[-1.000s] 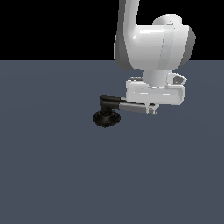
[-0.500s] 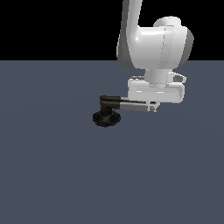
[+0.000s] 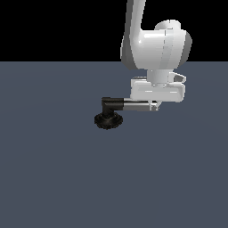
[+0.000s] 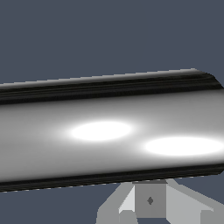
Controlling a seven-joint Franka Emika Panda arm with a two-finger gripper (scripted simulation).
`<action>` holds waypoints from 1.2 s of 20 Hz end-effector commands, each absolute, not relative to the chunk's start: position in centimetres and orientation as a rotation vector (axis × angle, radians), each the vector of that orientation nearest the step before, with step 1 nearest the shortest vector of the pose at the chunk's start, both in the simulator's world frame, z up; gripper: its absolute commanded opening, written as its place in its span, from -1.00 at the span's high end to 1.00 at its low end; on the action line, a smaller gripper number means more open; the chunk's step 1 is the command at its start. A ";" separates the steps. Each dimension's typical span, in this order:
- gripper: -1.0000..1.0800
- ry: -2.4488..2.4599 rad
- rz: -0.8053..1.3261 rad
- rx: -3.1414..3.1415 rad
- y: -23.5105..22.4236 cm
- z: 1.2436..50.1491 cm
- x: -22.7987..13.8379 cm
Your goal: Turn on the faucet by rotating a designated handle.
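Exterior view: faucet [image 3: 108, 116] stands on the grey worktop [image 3: 53, 169]; its handle [image 3: 139, 106] juts toward this view's right, under the claw [image 3: 153, 106].
Claw state: cannot tell; fingers hidden.
Wrist view: handle [image 4: 105, 131] fills frame, cut off.
Handling: likely rigid, slick; push near the free end.

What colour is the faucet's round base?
Black, under the black elbow; the base shows best in the exterior view.
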State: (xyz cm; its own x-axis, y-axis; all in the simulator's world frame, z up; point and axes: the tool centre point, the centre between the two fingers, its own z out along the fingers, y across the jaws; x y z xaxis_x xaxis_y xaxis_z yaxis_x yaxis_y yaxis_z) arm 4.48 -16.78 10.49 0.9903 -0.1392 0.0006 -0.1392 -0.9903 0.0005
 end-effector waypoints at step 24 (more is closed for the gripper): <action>1.00 -0.218 0.004 3.135 -17.2 10.1 11.4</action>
